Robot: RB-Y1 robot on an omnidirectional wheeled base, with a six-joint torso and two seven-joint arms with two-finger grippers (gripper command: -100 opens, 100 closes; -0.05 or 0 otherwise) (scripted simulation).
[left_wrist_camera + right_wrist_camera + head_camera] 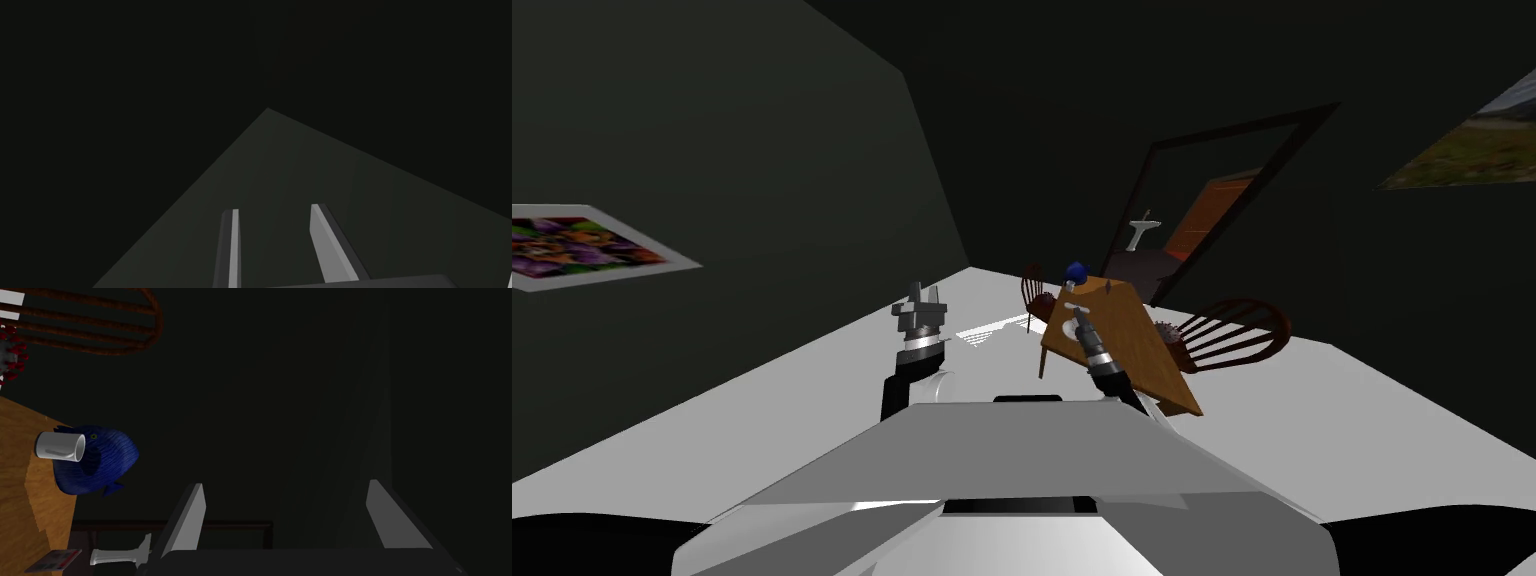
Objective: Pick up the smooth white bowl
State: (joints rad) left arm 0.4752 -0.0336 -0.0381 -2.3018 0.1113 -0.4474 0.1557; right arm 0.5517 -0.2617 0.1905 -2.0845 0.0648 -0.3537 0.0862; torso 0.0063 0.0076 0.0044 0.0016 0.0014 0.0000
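- Left gripper [923, 292]: raised over the floor, fingers narrowly parted, empty.
- White bowl [1068, 328]: small pale shape near the wooden table's [1132, 345] left edge, beside the right gripper [285, 488].
- Right gripper: above the table, fingers wide, empty.
- White mug [60, 446] touches a blue fish [107, 463].

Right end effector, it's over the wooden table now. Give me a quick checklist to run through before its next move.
1. Right end effector open and empty: ok.
2. Bowl located: cannot tell. A small white shape on the wooden table, beside the right forearm, may be it.
3. Aim: not ok. The fingers point past the table edge at a dark wall, with the white mug and the blue fish figure off to one side.
4. Left end effector out of the way: ok. It is raised apart from the table, fingers open.
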